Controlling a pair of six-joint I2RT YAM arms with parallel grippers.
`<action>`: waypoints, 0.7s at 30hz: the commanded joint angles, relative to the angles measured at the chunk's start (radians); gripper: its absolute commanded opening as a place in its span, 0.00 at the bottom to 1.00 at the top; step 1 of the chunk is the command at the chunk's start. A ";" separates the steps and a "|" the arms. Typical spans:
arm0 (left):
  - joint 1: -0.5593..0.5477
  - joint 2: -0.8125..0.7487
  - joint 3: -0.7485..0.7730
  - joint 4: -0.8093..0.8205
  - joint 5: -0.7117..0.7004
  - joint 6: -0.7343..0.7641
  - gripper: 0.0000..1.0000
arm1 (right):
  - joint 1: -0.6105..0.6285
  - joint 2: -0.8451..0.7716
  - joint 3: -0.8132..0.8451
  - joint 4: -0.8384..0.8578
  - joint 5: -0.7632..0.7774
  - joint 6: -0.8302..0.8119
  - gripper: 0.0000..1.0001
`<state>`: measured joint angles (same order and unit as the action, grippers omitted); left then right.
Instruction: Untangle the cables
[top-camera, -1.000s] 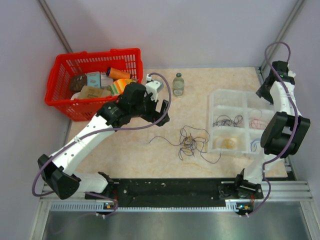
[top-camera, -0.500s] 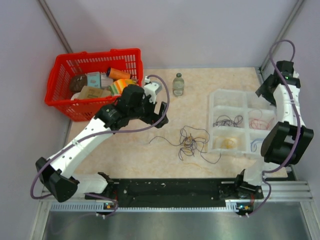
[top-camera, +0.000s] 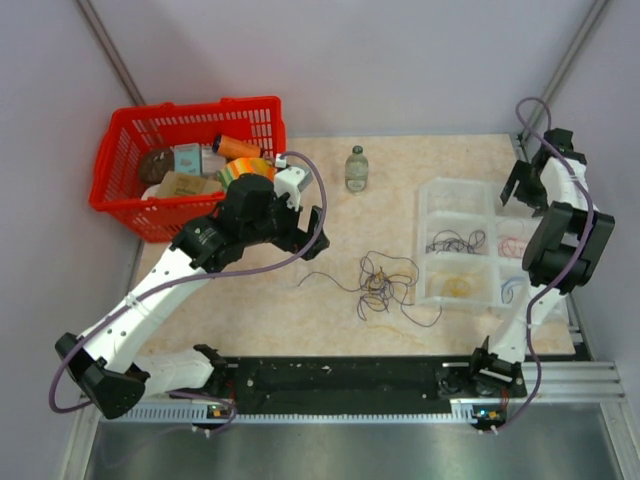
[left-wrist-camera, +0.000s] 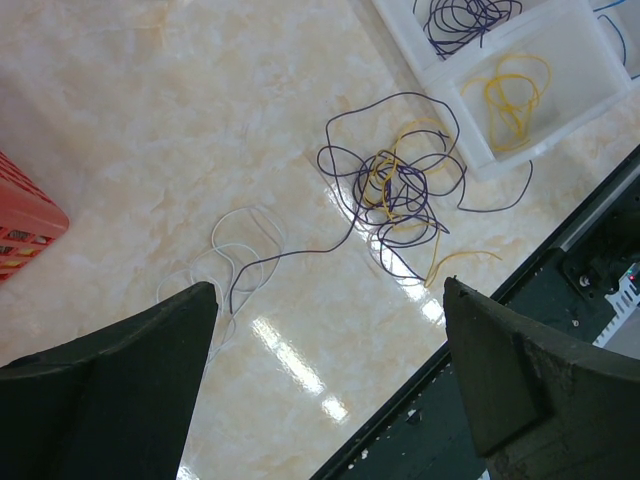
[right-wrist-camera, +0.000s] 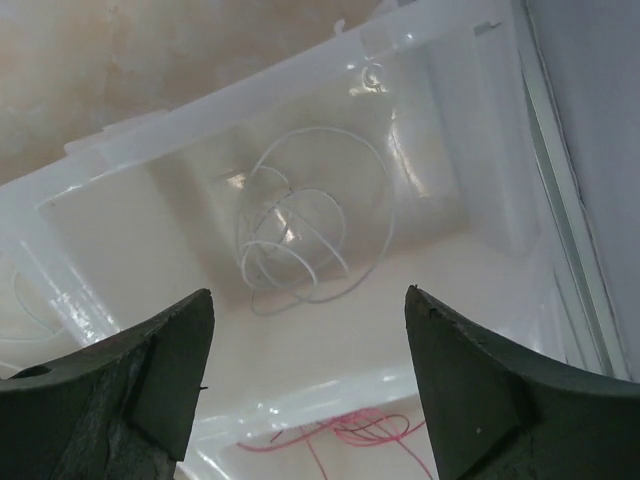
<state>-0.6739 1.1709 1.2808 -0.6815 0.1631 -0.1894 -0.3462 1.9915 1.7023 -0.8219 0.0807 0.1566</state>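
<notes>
In both wrist views the frame is cutting off my fingers, so I am seeing only their dark inner faces. From above, my right gripper is showing mostly as a black block, and the pale loop under it is getting lost against the clear tray.

The tangle is lying as a loose knot of dark purple and yellow strands, with purple ends trailing out. A thin white strand is curling beside it, hard to pick out on the pale table.

My left gripper is hanging wide open over the table's middle, gripping nothing, with the tangle ahead of it toward the near edge. My right gripper is also spread open and empty above the tray's far right compartment by the table's right edge, where a white cable is coiling. A red cable is lying in the next compartment.
</notes>
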 joint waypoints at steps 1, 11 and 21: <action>0.004 -0.007 0.002 0.028 -0.005 -0.007 0.98 | -0.007 0.064 0.025 0.052 -0.019 -0.118 0.76; 0.004 -0.007 0.002 0.028 -0.005 -0.007 0.98 | 0.004 0.141 0.008 0.102 -0.006 -0.201 0.73; 0.004 -0.007 0.002 0.028 -0.005 -0.007 0.98 | 0.033 0.188 -0.021 0.124 0.042 -0.184 0.38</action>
<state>-0.6739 1.1709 1.2808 -0.6815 0.1631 -0.1894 -0.3267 2.1548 1.6833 -0.7090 0.0853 -0.0334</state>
